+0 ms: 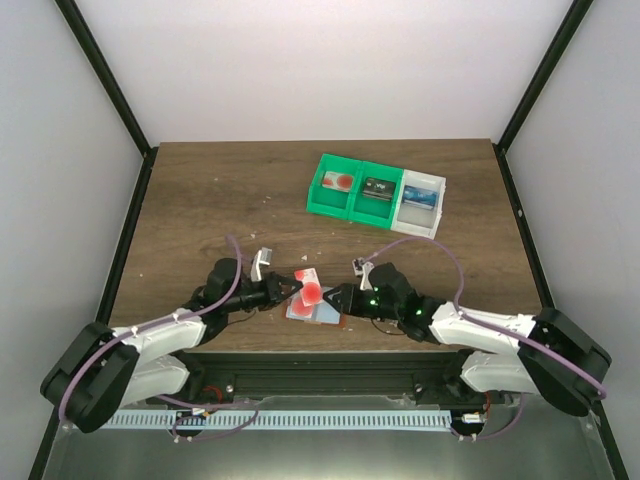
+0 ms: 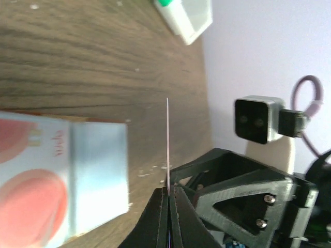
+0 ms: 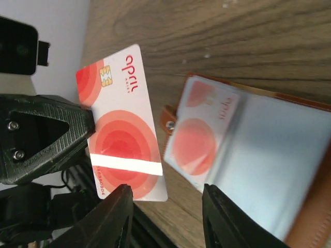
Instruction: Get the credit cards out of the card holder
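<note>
The card holder (image 1: 322, 312) lies open on the table's near edge, brown leather with pale grey-blue pockets (image 3: 279, 155). A white card with a red round mark (image 3: 199, 140) sits in its left pocket. My left gripper (image 1: 291, 287) is shut on another white card with a red round mark (image 3: 123, 126) and holds it clear of the holder, above the table. That card is edge-on in the left wrist view (image 2: 167, 139), between the closed fingers (image 2: 169, 192). My right gripper (image 3: 168, 209) is open over the holder's far edge. No blue card shows in the holder.
Two joined green bins (image 1: 350, 188) and a white bin (image 1: 421, 205) stand at the back right, each with a card-like item inside. Bare wood lies between them and the holder. The table's front edge is just below both grippers.
</note>
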Robot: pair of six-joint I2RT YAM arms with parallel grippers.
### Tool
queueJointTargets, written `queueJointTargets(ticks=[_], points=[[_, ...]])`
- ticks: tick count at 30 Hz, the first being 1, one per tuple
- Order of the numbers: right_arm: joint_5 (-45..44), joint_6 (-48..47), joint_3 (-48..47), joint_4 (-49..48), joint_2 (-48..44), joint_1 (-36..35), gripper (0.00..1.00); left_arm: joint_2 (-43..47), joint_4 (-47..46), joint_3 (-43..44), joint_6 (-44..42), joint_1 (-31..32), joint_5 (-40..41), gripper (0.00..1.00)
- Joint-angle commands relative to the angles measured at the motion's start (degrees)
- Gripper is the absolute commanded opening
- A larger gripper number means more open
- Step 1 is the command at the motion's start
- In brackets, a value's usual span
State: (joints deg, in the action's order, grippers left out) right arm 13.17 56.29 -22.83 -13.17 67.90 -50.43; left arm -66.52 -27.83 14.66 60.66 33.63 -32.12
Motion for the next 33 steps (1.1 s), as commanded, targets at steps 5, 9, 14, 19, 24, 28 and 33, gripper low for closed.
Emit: queueJointTargets(ticks=[5, 9, 14, 19, 24, 28, 33], points=[[7.37, 4.91, -3.67, -10.82, 2.21, 0.05, 0.45, 3.03, -15.54, -2.81, 8.04, -0.30, -4.51, 0.00], [9.88, 4.65, -3.93, -14.47, 2.52, 0.07, 0.20, 3.25, -19.00, -4.05, 9.02, -0.29, -5.59, 0.00], [14.21, -0.79, -2.41, -14.12, 0.20, 0.48, 0.01, 4.90, -15.44, -2.88, 5.01, -0.38, -11.79, 0.22], [20.46, -7.15, 0.60, -7.41, -7.76, 1.44, 0.01, 13.78, 8.94, 2.11, -7.95, -0.40, -12.66, 0.48], [29.16, -14.18, -1.02, 1.92, -12.84, 2.20, 0.00, 18.32, 16.65, 5.91, -14.47, -0.50, -17.90, 0.53], [34.43, -18.79, -4.26, 7.82, -12.96, 2.18, 0.00, 16.57, 22.89, 9.95, -19.85, -0.50, -21.94, 0.51], [34.50, -19.79, -5.81, 9.39, -12.97, 2.27, 0.01, 14.25, 24.84, 11.70, -22.95, -0.49, -27.94, 0.36]])
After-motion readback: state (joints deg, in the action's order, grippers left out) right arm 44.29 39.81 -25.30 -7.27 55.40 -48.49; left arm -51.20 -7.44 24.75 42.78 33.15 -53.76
